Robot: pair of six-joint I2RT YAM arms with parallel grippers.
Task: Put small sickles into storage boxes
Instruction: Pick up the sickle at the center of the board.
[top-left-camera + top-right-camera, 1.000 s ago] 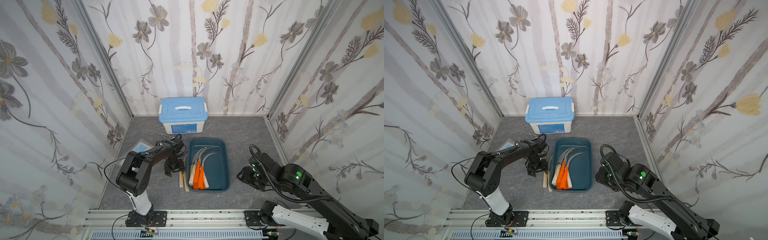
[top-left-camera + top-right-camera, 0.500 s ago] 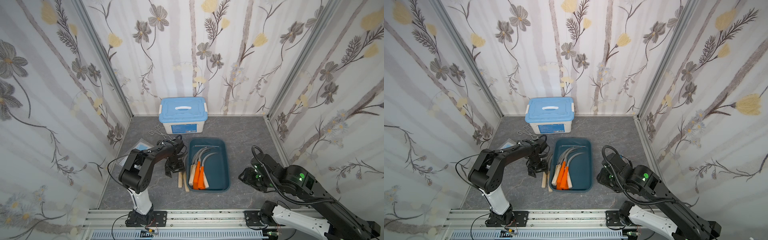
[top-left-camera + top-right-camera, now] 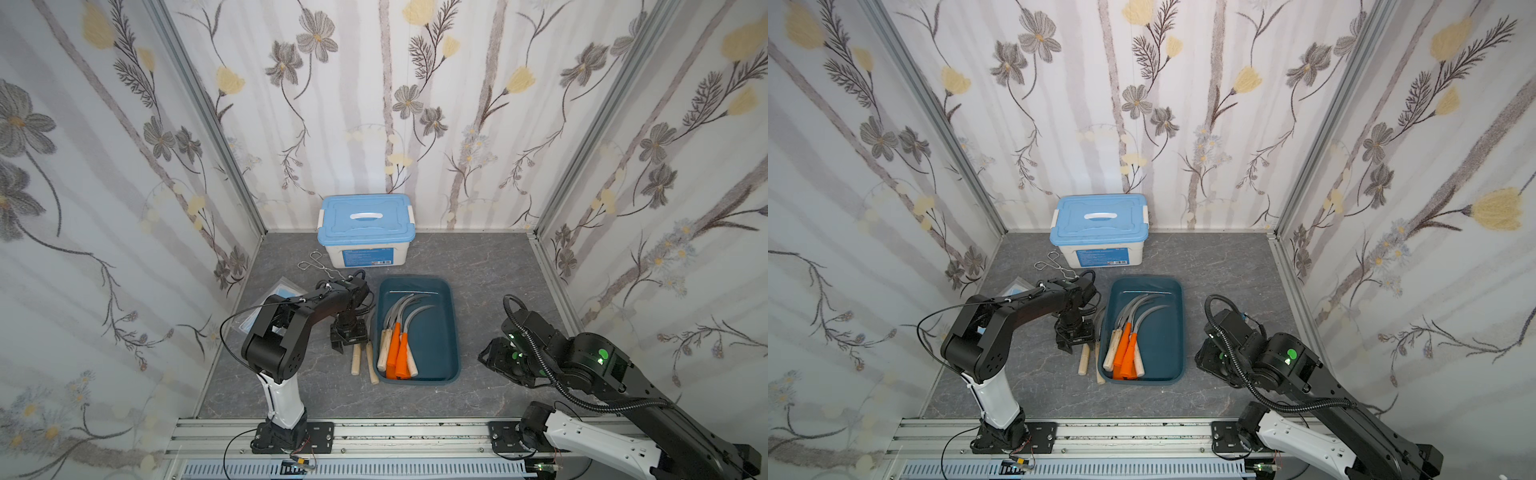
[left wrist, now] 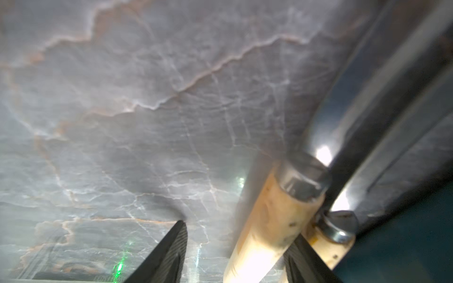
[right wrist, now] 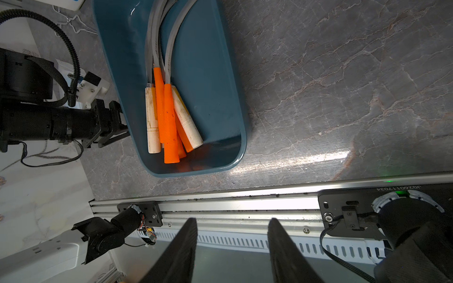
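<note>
Left gripper [image 3: 348, 340] narrower than second ago: my jaws spread astride pale-handled sickle [image 4: 259, 227] on table [image 3: 498, 266], just beside tray [image 3: 434, 336], no pinch yet. Centre on it, avoid neighbour sickle [image 4: 338, 230], then squeeze. Right gripper [image 5: 231, 220] spread, empty.

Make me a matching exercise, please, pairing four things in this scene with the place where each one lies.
Things: 1 orange-handled sickles; 2 wire tongs; 3 loose wooden-handled sickles; 4 white box.
Places: A at the back wall; B inside the teal tray; C on the table along the tray's outer side; D on the table by the box's front corner.
Pairs: 1-B, 2-D, 3-C, 4-A.
</note>
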